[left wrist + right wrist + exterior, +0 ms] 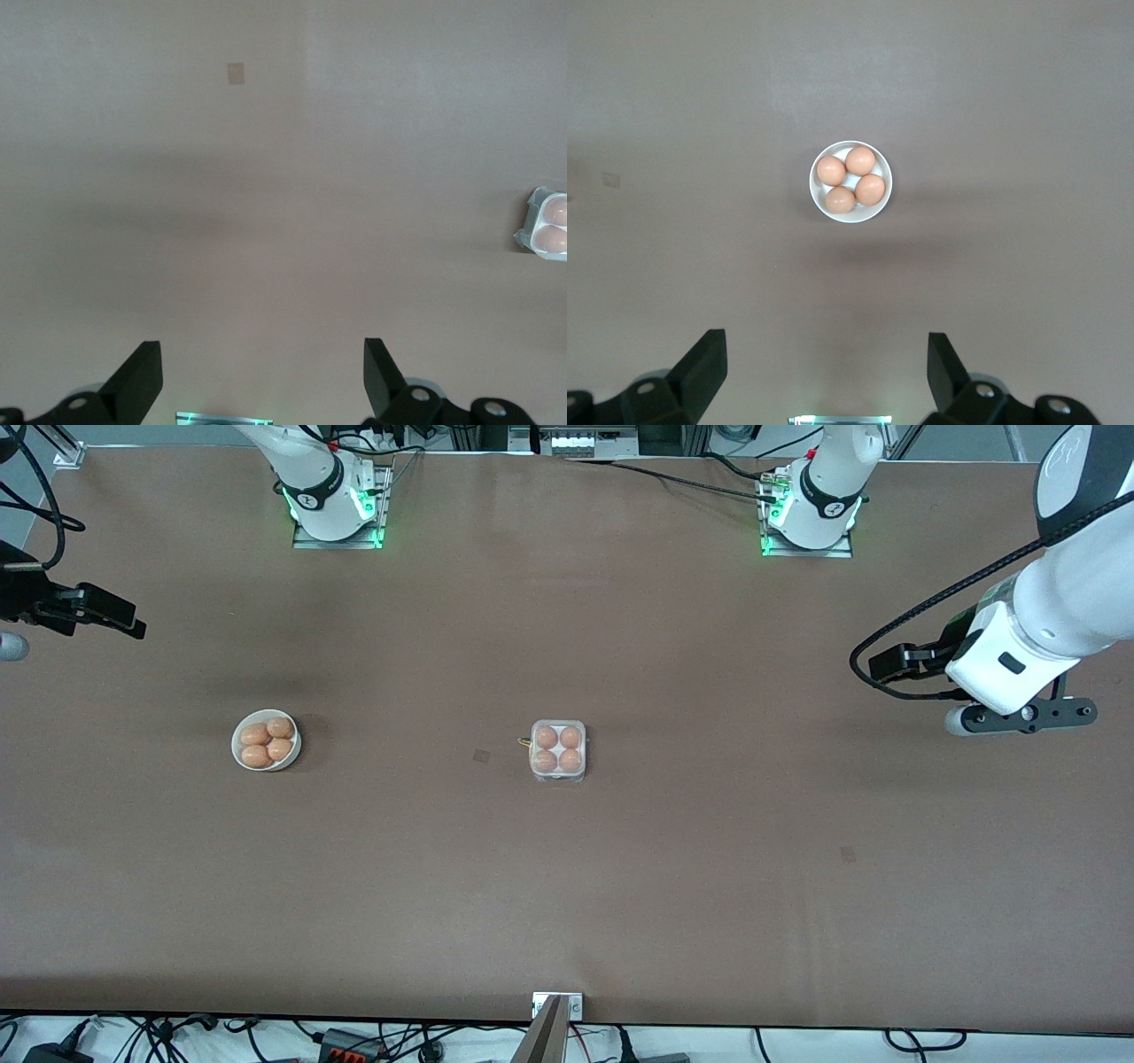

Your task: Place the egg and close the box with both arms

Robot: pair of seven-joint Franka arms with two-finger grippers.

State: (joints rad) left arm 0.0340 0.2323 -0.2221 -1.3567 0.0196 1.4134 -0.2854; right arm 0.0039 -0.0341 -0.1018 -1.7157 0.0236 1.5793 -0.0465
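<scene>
The clear box (pixel 558 750) sits mid-table with four brown eggs in its cells, and its lid looks folded down over them. Its edge shows in the left wrist view (pixel 547 223). A white bowl (pixel 266 740) holding four brown eggs (pixel 850 177) stands toward the right arm's end. My left gripper (pixel 890 664) hangs open and empty in the air over bare table at the left arm's end; its fingers (pixel 142 376) stand wide apart. My right gripper (pixel 115 615) hangs open and empty over the table's edge at the right arm's end, well away from the bowl (pixel 850 205).
A small yellowish bit (pixel 523 741) lies against the box on the bowl's side. Small tape marks (pixel 481 755) (pixel 848 854) are on the brown table. A camera mount (pixel 556 1019) stands at the table's near edge.
</scene>
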